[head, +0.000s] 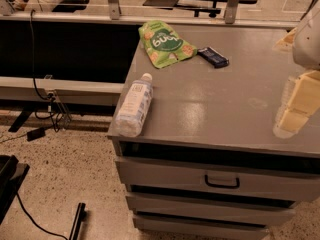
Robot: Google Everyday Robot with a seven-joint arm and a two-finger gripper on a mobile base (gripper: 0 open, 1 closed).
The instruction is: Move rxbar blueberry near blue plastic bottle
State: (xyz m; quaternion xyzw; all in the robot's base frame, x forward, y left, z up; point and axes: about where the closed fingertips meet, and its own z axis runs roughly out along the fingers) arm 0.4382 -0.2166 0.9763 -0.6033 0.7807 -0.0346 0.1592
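The rxbar blueberry (213,57) is a small dark navy wrapper lying flat near the back of the grey cabinet top (220,109), just right of the green pouch. The blue plastic bottle (134,105) lies on its side at the front left edge of the top, white cap pointing to the back. My gripper (295,109) hangs at the right edge of the view, pale yellowish fingers pointing down over the right side of the top, far from both bar and bottle and holding nothing.
A green snack pouch (164,42) lies at the back left of the top, touching or nearly touching the bar. Drawers with a dark handle (222,182) are below. Cables and a metal rail are to the left, over speckled floor.
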